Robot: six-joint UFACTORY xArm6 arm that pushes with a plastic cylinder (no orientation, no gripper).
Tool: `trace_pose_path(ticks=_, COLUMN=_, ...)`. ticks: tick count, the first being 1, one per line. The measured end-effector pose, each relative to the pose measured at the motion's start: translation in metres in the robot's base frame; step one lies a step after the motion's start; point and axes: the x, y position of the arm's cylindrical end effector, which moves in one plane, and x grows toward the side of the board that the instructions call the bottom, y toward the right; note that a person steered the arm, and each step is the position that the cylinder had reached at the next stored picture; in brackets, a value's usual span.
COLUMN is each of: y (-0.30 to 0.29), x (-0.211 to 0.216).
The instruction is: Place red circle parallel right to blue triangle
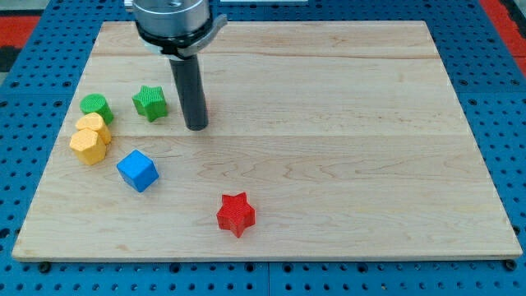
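Observation:
My tip [196,127] rests on the wooden board [345,164], left of centre in the upper half. A thin red sliver [206,107] shows at the rod's right edge, just above the tip. Most of it is hidden by the rod, so I cannot make out its shape. No blue triangle is in view. A blue cube [136,170] lies below and to the left of the tip. A green star [149,103] sits just left of the rod.
A green round block [96,107] and two yellow blocks [94,126] [88,146] cluster near the board's left edge. A red star [236,214] lies near the bottom edge. The arm's grey wrist [173,20] hangs over the top edge.

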Motion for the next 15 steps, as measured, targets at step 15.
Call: trace_pose_path(ticks=15, y=0.13, x=-0.092)
